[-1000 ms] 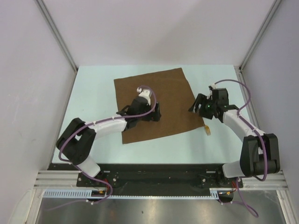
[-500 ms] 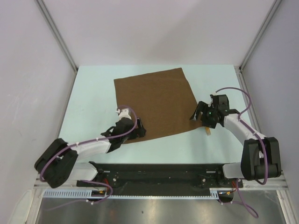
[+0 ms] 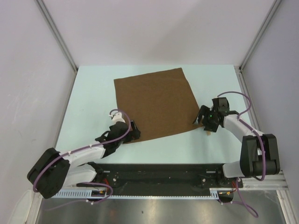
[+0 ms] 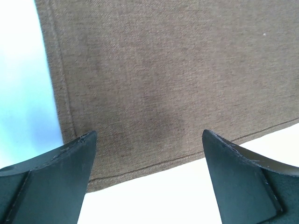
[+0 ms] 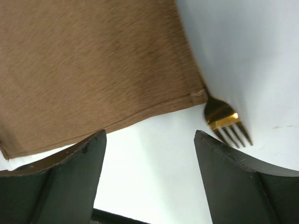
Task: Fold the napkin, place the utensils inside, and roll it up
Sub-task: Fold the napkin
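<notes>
— Top external: where's the plain brown square cloth napkin (image 3: pixel 156 103)?
— Spread flat. My left pincer (image 3: pixel 135 130) gapes over its near-left corner; my right pincer (image 3: pixel 202 119) gapes beside the gold-tined fork (image 5: pixel 223 116) peeping from beneath.

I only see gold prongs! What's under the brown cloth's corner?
A slim gold-tined fork pokes out from under the brown square cloth napkin; its handle is covered, so unseen.

top: sat high at near edge, faced down, took in whole table (image 3: pixel 88 93) | left wrist: sat close over napkin (image 4: pixel 163 79) near-left corner | right wrist: close over near-right corner | top shared both
</notes>
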{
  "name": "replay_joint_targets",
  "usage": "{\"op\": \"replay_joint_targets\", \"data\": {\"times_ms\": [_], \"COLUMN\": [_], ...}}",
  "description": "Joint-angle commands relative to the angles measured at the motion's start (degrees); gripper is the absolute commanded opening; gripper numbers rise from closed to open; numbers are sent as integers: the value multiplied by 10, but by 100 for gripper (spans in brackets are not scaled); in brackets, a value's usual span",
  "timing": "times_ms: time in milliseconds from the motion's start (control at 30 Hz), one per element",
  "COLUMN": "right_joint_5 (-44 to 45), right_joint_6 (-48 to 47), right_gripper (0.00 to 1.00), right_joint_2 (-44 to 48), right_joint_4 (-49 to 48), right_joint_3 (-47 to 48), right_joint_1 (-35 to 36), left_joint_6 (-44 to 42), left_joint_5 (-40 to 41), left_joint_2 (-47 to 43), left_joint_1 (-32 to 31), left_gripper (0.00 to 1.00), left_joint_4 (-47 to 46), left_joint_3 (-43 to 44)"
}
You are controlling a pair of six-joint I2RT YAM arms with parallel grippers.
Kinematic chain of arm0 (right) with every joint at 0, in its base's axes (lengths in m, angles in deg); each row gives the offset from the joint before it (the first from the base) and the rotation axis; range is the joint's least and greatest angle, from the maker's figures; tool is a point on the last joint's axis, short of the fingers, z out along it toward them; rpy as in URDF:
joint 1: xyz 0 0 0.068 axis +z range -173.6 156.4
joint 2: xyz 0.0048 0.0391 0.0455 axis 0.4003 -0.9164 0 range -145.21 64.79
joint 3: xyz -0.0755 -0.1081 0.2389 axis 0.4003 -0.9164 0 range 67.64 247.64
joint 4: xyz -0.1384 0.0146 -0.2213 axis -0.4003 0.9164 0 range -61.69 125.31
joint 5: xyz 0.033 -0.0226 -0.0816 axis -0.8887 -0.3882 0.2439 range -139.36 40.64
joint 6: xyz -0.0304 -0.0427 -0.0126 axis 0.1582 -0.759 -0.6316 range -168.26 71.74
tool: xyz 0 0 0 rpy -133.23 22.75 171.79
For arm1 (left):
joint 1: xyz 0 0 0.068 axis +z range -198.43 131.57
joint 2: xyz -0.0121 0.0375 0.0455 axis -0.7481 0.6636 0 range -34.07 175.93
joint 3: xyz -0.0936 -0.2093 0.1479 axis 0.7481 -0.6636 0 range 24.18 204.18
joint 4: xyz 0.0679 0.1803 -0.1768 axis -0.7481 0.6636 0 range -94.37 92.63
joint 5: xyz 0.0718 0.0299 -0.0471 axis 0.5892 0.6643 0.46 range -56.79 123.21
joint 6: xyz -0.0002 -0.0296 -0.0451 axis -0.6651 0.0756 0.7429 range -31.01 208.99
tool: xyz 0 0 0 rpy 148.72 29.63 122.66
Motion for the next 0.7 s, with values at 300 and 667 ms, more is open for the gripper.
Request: {"op": "replay_joint_targets", "data": {"times_ms": [300, 667], "right_joint_5": [23, 26], "right_joint_6": [19, 16], "right_gripper": [68, 47], "right_joint_2": [-60, -92], "right_joint_4": [-57, -74], "right_joint_3": [2, 6], "right_joint_1": [-47, -49], "left_joint_6": [-87, -159], "left_joint_5": [-50, -122], "left_joint_2": [-109, -136], "left_joint_1": [34, 100], "left_gripper": [100, 100], "left_joint_4": [177, 240], "left_joint_3": [129, 237]}}
